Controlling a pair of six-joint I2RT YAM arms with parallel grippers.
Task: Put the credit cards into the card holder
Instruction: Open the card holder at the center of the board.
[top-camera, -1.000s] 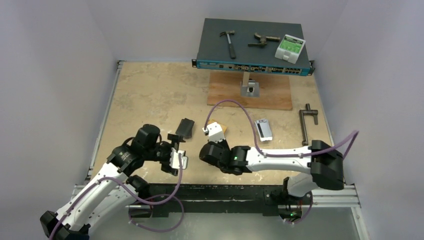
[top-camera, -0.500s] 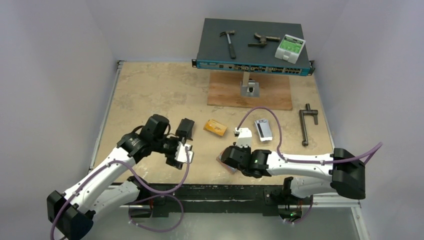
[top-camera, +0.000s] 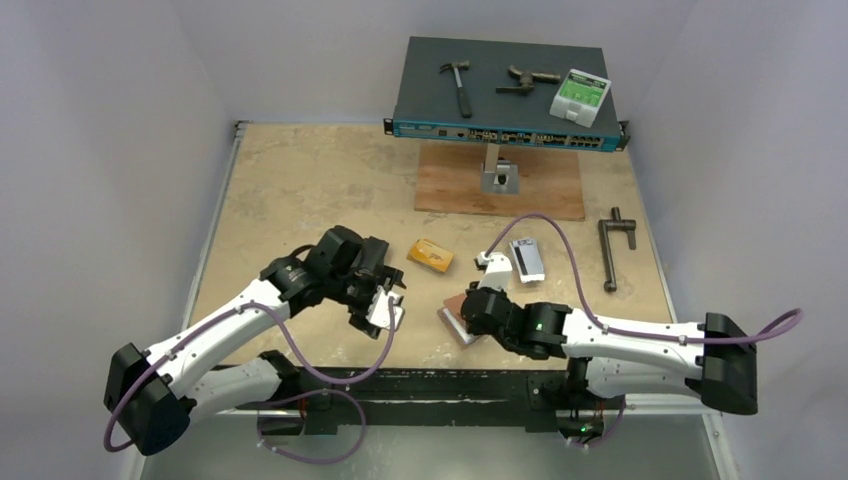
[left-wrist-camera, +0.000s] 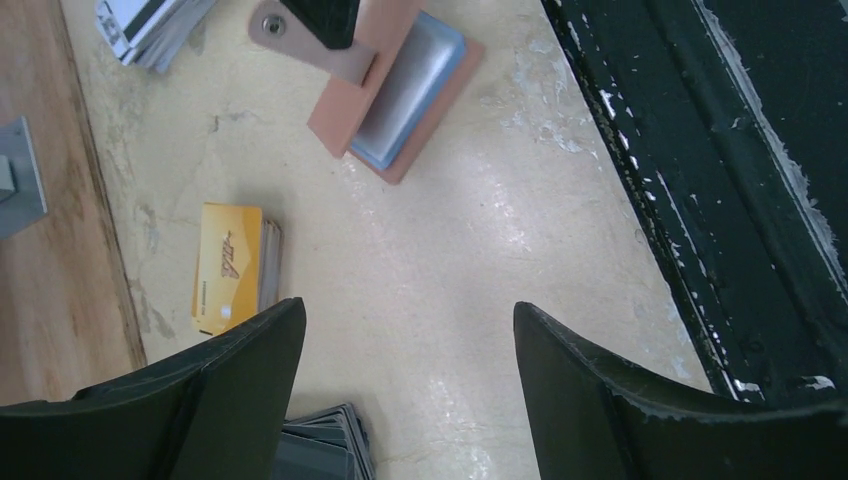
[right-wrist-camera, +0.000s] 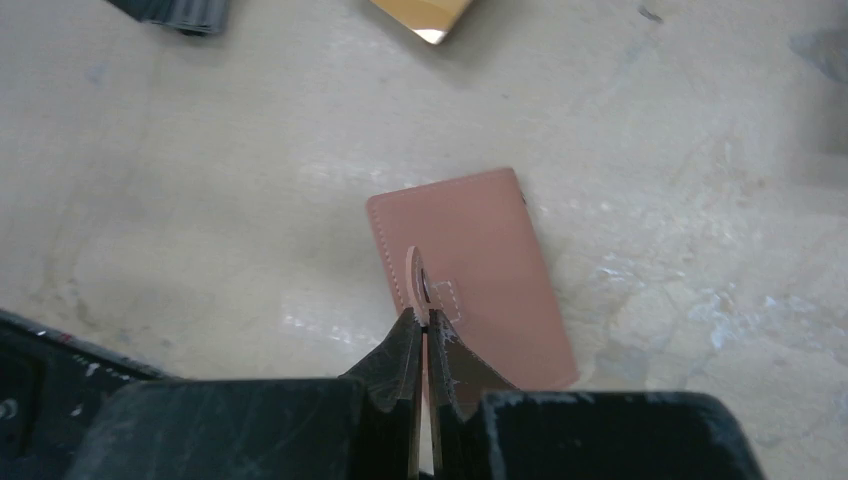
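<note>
The salmon-pink card holder (top-camera: 452, 326) lies open near the table's front edge, also in the right wrist view (right-wrist-camera: 480, 250) and the left wrist view (left-wrist-camera: 345, 115). My right gripper (top-camera: 464, 312) is shut on its snap tab (right-wrist-camera: 414, 280). My left gripper (top-camera: 388, 296) is open and empty, hovering left of the holder. A black card stack (left-wrist-camera: 320, 445) lies just below its left finger (left-wrist-camera: 200, 400); my left arm hides the stack in the top view. An orange-gold card stack (top-camera: 430, 255) and a silver-grey card stack (top-camera: 527, 258) lie further back.
A blue-fronted network switch (top-camera: 505, 100) at the back carries a hammer (top-camera: 458, 85) and a white-green box (top-camera: 580, 95). A wooden board (top-camera: 540, 185) lies before it. A metal handle (top-camera: 612, 248) lies at the right. The black front rail (top-camera: 420, 385) runs close in front of the holder.
My left arm has swung right and forward, over the black stack. My right arm has shifted right and pulled back from the orange-gold stack, uncovering the holder at the front edge.
</note>
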